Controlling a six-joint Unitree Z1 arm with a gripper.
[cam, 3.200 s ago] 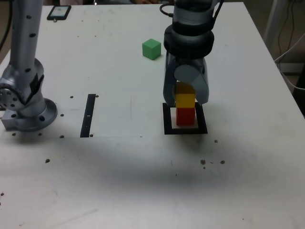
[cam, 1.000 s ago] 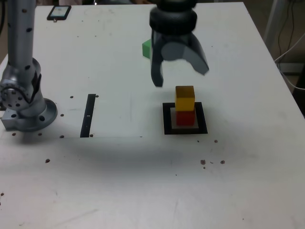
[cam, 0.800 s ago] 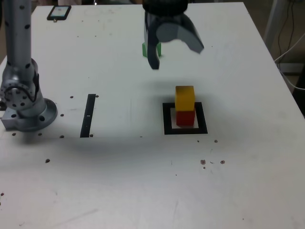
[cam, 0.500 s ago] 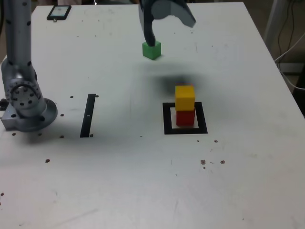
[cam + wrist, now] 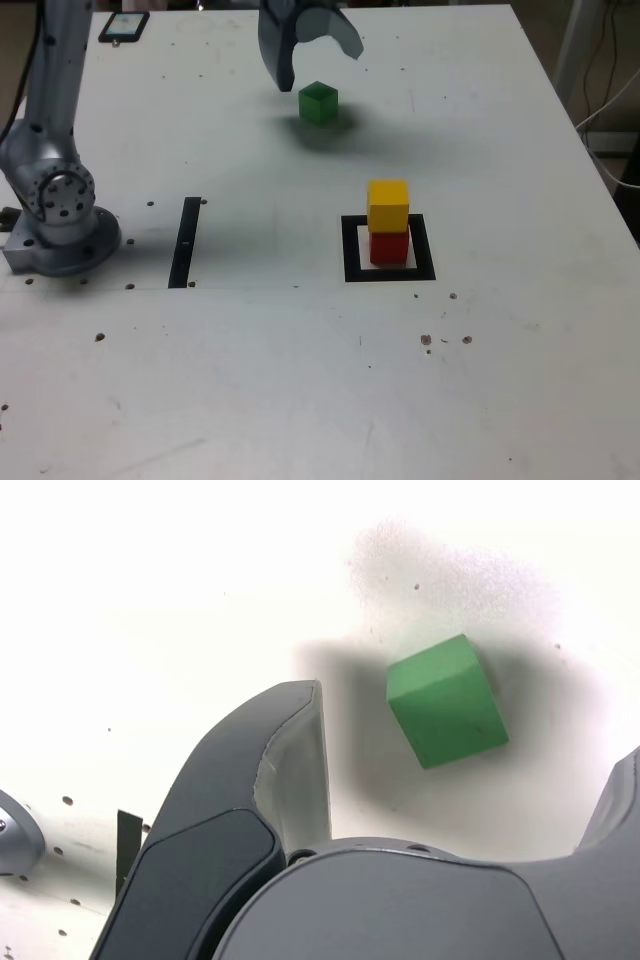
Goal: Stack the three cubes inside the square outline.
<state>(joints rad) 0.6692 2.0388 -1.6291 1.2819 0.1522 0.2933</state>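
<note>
Hovering at the upper centre of the exterior frame, the gripper is spread wide and empty, both dark fingers pointing down toward the table. One finger hangs toward the frame's left, the other toward its right and a little farther back.

Green cube: sits on the white table just below and slightly frame-right of the gripper's midpoint, apart from both fingers, nothing touching it. In the wrist view the same cube lies in the gap between the fingers, but off-centre, and its faces are turned at an angle to the nearer finger's flat inner face. Judgement: the coming grasp turns on this — descend, shift a little to centre the cube, and possibly twist the wrist so the pads meet flat sides, not corners.

Farther out, lower right of centre in the exterior frame: yellow cube stacked on red cube, both inside the black square outline. Two of three placed; the green one is well apart from that stack.

Arm base at frame left; thin black strip beside it. Phone at the upper-left corner.
</note>
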